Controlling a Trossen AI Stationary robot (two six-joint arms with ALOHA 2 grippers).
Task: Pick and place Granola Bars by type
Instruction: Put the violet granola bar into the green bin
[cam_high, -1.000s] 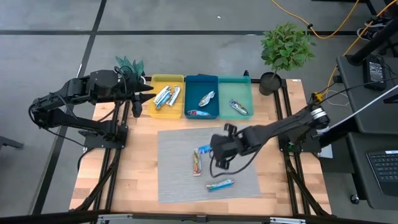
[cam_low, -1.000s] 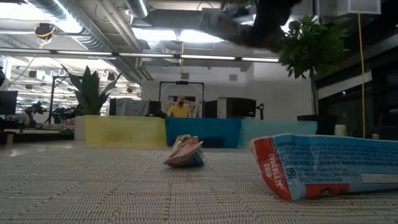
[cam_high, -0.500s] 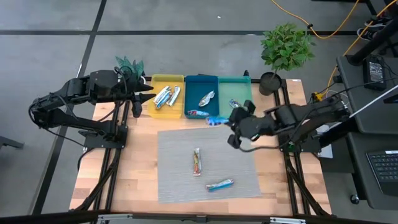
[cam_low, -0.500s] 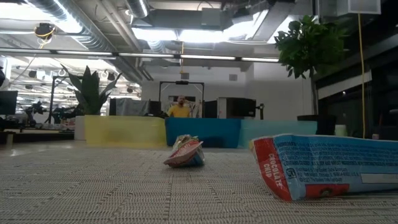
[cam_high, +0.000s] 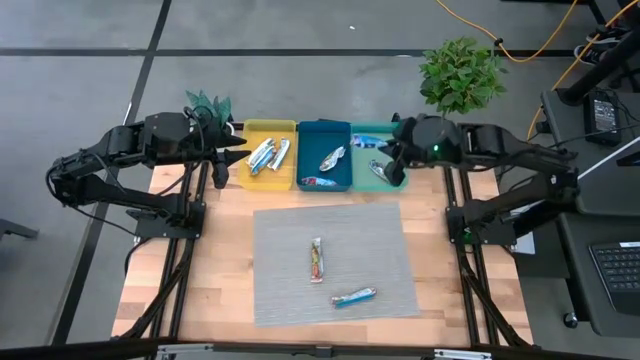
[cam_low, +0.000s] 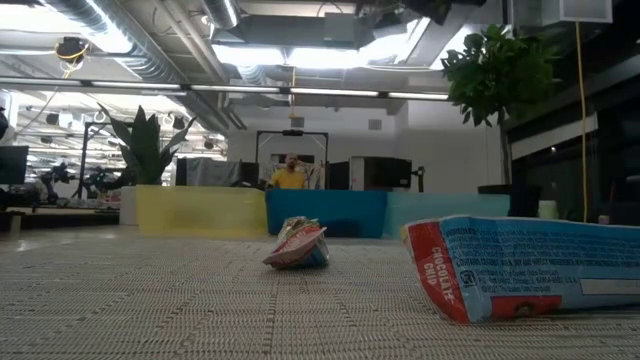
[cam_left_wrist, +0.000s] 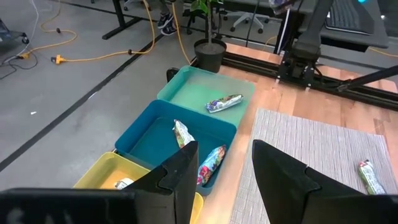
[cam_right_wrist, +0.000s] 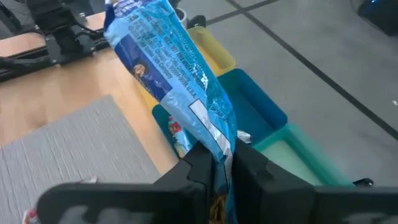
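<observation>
My right gripper (cam_high: 388, 150) hovers over the teal tray (cam_high: 392, 132), shut on a bright blue granola bar (cam_high: 366, 140). One bar (cam_high: 382, 172) lies in the teal tray. Two bars (cam_high: 332, 158) lie in the blue tray (cam_high: 310, 135), and silver bars (cam_high: 268, 155) lie in the yellow tray (cam_high: 262, 178). A red-orange bar (cam_high: 316, 260) and a blue bar (cam_high: 353, 296) rest flat on the grey mat (cam_high: 290, 230). My left gripper (cam_left_wrist: 224, 180) waits open at the table's far left, beside the yellow tray, with nothing between its fingers. My right gripper pinches the blue bar by one end of its wrapper (cam_right_wrist: 216, 146) between its two fingers (cam_right_wrist: 255, 171). The fingers slant downward from the table's right side. The bar sticks out ahead of the fingertips and is lifted clear above the teal tray.
A potted plant (cam_high: 458, 75) stands at the far right corner, close to my right arm. A second plant (cam_high: 205, 103) stands at the far left. Bare wood lies on either side of the mat, and the three trays line the far edge.
My right gripper has risen from the mat and swung toward the far right, carrying the blue bar off the mat to above the teal tray. It has stayed shut on the bar. The two other bars on the mat have kept their places.
</observation>
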